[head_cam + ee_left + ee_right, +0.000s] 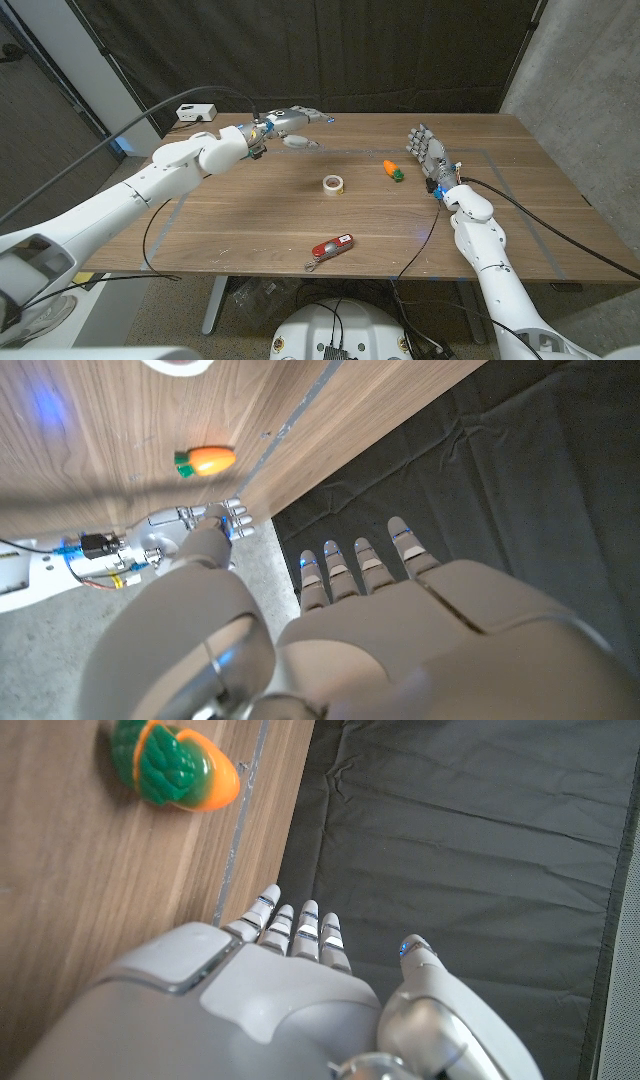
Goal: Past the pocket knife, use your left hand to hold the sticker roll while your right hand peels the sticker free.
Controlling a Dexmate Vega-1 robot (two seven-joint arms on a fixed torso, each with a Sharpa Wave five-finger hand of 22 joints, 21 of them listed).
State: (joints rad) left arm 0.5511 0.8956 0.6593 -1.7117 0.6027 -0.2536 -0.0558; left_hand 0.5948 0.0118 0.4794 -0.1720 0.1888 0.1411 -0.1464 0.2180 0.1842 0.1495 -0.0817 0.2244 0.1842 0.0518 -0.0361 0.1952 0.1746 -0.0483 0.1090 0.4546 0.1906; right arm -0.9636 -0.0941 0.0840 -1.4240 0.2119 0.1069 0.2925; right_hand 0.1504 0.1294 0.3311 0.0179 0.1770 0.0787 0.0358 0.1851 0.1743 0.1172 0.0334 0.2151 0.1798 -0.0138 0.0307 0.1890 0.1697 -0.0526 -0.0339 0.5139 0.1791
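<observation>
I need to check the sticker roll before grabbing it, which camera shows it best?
The head view: the whole sticker roll lies on the table beyond the pocket knife. The left wrist view catches a white sliver at the picture's edge, probably its rim.

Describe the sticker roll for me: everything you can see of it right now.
The sticker roll is a small pale ring, cream-white, with an open core, like wound tape. It lies flat on the wooden table near the middle, hole facing up. Nothing touches it: the left hand is beyond it near the far edge, the right hand off to its side past the toy carrot, and the pocket knife lies nearer the robot. No peeled sticker end can be made out.
</observation>
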